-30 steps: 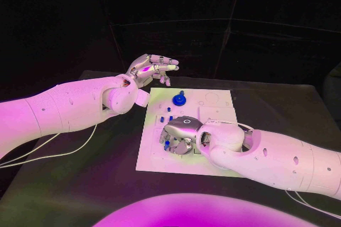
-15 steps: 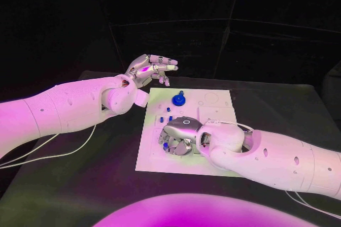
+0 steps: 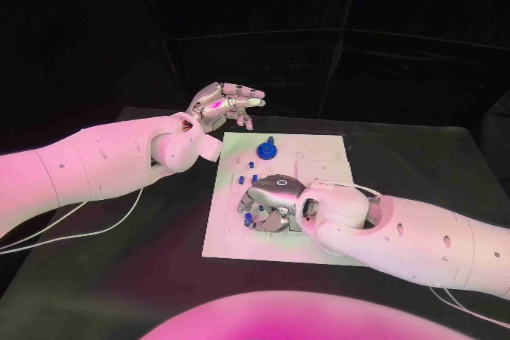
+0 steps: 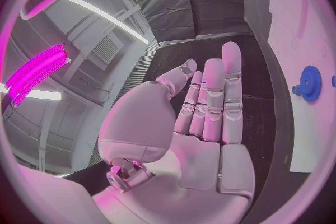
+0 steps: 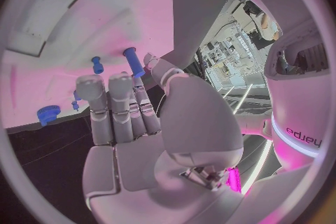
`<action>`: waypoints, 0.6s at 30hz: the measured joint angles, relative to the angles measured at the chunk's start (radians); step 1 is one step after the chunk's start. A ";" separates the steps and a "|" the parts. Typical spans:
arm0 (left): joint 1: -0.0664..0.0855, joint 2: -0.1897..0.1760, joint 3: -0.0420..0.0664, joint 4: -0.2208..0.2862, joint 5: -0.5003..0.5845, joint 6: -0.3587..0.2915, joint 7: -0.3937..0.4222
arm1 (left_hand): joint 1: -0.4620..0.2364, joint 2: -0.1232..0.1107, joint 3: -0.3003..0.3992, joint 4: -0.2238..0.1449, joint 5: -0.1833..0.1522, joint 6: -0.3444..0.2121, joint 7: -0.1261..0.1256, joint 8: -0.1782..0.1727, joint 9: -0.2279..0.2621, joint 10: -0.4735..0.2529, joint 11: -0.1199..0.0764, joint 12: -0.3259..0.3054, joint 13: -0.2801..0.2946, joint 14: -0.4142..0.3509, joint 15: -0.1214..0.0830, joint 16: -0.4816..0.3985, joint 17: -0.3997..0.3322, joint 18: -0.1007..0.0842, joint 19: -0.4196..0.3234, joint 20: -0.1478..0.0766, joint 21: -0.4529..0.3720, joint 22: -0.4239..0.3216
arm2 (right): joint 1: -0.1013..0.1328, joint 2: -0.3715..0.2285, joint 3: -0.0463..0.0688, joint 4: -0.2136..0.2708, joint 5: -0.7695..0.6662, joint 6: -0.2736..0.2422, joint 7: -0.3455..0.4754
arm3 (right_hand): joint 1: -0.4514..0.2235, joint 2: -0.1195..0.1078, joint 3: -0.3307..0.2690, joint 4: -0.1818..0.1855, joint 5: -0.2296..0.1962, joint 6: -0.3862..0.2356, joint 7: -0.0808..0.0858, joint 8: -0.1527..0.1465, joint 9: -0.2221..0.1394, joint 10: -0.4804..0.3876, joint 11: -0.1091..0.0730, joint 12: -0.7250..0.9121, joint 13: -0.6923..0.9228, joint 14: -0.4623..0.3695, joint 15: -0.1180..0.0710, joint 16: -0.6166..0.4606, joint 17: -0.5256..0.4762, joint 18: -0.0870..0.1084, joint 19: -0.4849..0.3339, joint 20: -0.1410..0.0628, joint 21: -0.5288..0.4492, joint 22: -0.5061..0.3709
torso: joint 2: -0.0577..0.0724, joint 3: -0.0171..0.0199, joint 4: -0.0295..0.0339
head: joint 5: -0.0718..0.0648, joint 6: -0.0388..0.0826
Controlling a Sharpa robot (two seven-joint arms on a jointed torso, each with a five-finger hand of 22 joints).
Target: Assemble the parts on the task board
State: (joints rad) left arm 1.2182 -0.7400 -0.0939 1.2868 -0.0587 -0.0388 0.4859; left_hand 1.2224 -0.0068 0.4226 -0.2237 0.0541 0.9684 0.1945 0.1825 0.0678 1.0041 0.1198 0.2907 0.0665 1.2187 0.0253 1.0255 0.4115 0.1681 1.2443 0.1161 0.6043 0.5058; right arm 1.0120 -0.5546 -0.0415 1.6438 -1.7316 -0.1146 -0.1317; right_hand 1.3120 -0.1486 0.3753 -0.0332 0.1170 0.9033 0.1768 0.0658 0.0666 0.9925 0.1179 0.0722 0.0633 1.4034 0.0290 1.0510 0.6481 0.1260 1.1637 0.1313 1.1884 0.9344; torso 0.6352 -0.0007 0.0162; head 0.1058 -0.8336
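Right robot hand (image 3: 271, 202) hovers empty, fingers apart, over the task board (image 3: 319, 244) with a blue peg (image 5: 133, 61) at its fingertips; left robot hand (image 3: 226, 102) waits empty near the board's far edge.

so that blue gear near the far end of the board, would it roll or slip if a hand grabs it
The blue gear looks rigid and probably light. Lying flat on the task board, it seems unlikely to roll; its toothed rim should aid grip.

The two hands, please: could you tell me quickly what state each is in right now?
Left hand: open, raised, holding nothing.
Right hand: low over the task board; holding nothing.
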 measured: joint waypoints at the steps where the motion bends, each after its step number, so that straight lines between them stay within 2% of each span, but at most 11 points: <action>1: 0.000 0.000 0.000 0.000 0.000 0.000 0.000 | 0.000 0.000 0.000 0.000 0.000 0.000 0.000 0.000 0.000 0.000 0.000 0.000 0.000 0.000 0.000 0.000 0.000 0.000 0.000 0.000 0.000 0.000 | 0.000 -0.003 0.000 0.000 0.000 -0.008 0.000 | 0.000 0.000 -0.012 0.002 0.002 -0.011 0.000 0.000 0.000 -0.015 0.002 0.000 0.000 -0.004 0.003 -0.010 -0.016 0.007 -0.008 0.001 -0.010 -0.014 | 0.000 0.0000 0.0000 | -0.001 0.001; 2: 0.000 0.000 0.000 0.000 0.000 0.000 0.000 | 0.000 0.000 0.000 0.000 0.000 0.000 0.000 0.000 0.000 0.000 0.000 0.000 0.000 0.000 0.000 0.000 0.000 0.000 0.000 0.000 0.000 0.000 | 0.000 -0.005 0.000 0.001 0.000 -0.016 -0.001 | 0.009 -0.004 -0.026 0.004 0.003 -0.021 0.000 0.000 0.000 -0.027 0.003 0.002 0.001 -0.009 0.001 -0.020 -0.030 0.007 -0.015 0.003 -0.020 -0.026 | 0.000 0.0001 -0.0001 | -0.002 0.002; 5: 0.000 0.000 0.000 -0.001 0.000 0.000 -0.001 | 0.000 0.000 0.000 0.000 0.000 0.000 0.000 0.000 0.000 0.000 0.000 0.000 0.000 0.000 0.000 0.000 0.000 0.000 0.000 0.000 0.000 0.000 | 0.000 -0.017 0.000 0.006 -0.001 -0.046 -0.001 | 0.018 0.004 -0.058 0.013 0.011 -0.032 -0.001 0.000 0.000 -0.050 0.006 0.017 0.002 -0.016 0.005 -0.038 -0.059 0.007 -0.020 0.006 -0.038 -0.049 | 0.000 0.0003 -0.0003 | -0.005 0.004; 10: 0.000 0.000 0.000 -0.001 0.000 0.001 -0.001 | 0.000 0.000 0.000 0.000 0.000 0.000 0.000 0.000 0.000 0.000 0.000 0.000 0.000 0.000 0.000 0.000 0.000 0.000 0.000 0.000 0.000 0.000 | 0.000 -0.049 0.001 0.029 -0.002 -0.094 0.000 | 0.023 0.009 -0.078 0.022 0.018 -0.035 0.002 0.000 0.001 -0.051 0.007 0.036 0.004 -0.018 0.003 -0.048 -0.077 0.007 -0.024 0.006 -0.046 -0.059 | 0.000 0.0003 -0.0005 | -0.009 0.011; 12: 0.000 -0.002 0.000 -0.001 0.000 0.001 -0.002 | 0.000 0.000 0.000 0.000 0.000 0.000 0.000 0.000 0.000 0.000 0.000 0.000 0.000 0.000 0.000 0.000 0.000 0.000 0.000 0.000 0.000 0.000 | 0.000 -0.081 0.001 0.053 -0.002 -0.119 0.002 | 0.031 0.018 -0.090 0.026 0.029 -0.035 0.002 0.000 0.002 -0.042 -0.001 0.057 0.006 -0.028 -0.001 -0.073 -0.110 0.007 -0.040 0.004 -0.065 -0.083 | 0.000 0.0002 -0.0008 | -0.010 0.016; 15: 0.000 -0.004 0.000 -0.001 0.000 0.001 -0.002 | 0.000 0.000 0.000 0.000 0.000 0.000 0.000 0.000 0.000 0.000 0.000 0.000 0.000 0.000 0.000 0.000 0.000 0.000 0.000 0.000 0.000 -0.001 | 0.011 -0.139 0.001 0.090 0.010 -0.153 0.007 | 0.031 0.017 -0.098 0.034 0.037 -0.027 0.005 0.009 0.005 0.008 -0.002 0.093 0.010 -0.028 -0.001 -0.078 -0.114 0.007 -0.042 0.003 -0.070 -0.085 | -0.002 -0.0004 -0.0016 | -0.014 0.019; 18: 0.000 -0.007 0.000 0.000 0.000 0.002 -0.003 | 0.000 0.000 0.000 0.000 0.000 0.000 0.000 0.000 0.000 0.000 0.000 0.000 0.000 0.000 0.000 0.000 0.000 0.000 0.000 0.000 0.000 -0.001 | 0.033 -0.202 0.002 0.126 0.055 -0.179 0.008 | 0.022 0.025 -0.107 0.055 0.040 0.018 0.009 0.031 0.013 0.080 -0.006 0.137 0.018 -0.001 -0.007 -0.039 -0.054 0.007 -0.004 -0.002 -0.040 -0.040 | -0.003 -0.0012 -0.0034 | -0.021 0.023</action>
State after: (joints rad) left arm 1.2182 -0.7469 -0.0940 1.2864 -0.0587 -0.0372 0.4830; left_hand 1.2224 -0.0067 0.4226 -0.2236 0.0540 0.9684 0.1945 0.1825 0.0677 1.0041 0.1199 0.2907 0.0665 1.2187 0.0252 1.0255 0.4117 0.1680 1.2443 0.1161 0.6043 0.5051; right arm 1.0449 -0.7562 -0.0399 1.7697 -1.6761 -0.2937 -0.1235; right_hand 1.3345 -0.1231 0.2683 0.0215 0.1574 0.9211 0.1858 0.0968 0.0799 1.0723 0.1117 0.2088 0.0817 1.4023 0.0217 1.0118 0.5940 0.1326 1.1598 0.1297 1.1482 0.8940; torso 0.6322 -0.0019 0.0128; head 0.0847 -0.8111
